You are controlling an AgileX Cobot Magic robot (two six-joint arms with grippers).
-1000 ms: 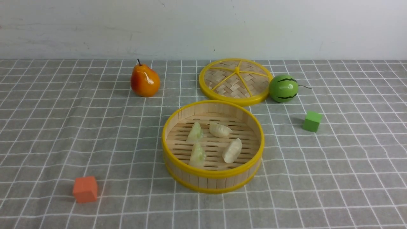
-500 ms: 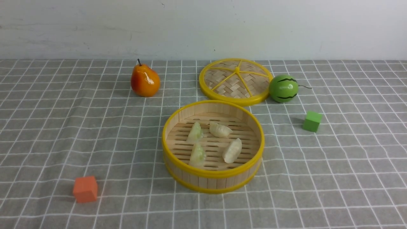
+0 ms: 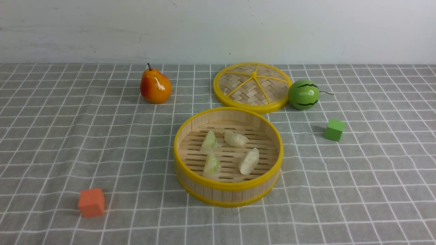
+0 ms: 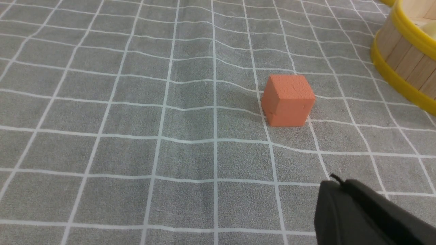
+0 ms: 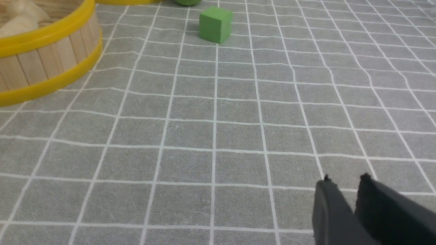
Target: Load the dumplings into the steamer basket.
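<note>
The round steamer basket (image 3: 224, 194) stands mid-table. On its slatted floor lie the dumplings: two pale green ones (image 3: 209, 141) (image 3: 212, 166) and two cream-white ones (image 3: 236, 138) (image 3: 249, 161). Neither arm shows in the front view. In the left wrist view my left gripper (image 4: 337, 182) hangs shut and empty over the cloth, short of the orange cube (image 4: 289, 100), with the basket wall (image 4: 402, 58) off to one side. In the right wrist view my right gripper (image 5: 345, 180) stands open by a narrow gap with nothing in it, well away from the basket (image 5: 44, 58).
A pear (image 3: 155, 85), the flat woven lid (image 3: 252, 86) and a small green melon (image 3: 303, 94) sit behind the basket. A green cube (image 3: 334, 129) lies to its right and an orange cube (image 3: 91, 202) at the front left. A grey checked cloth covers the table.
</note>
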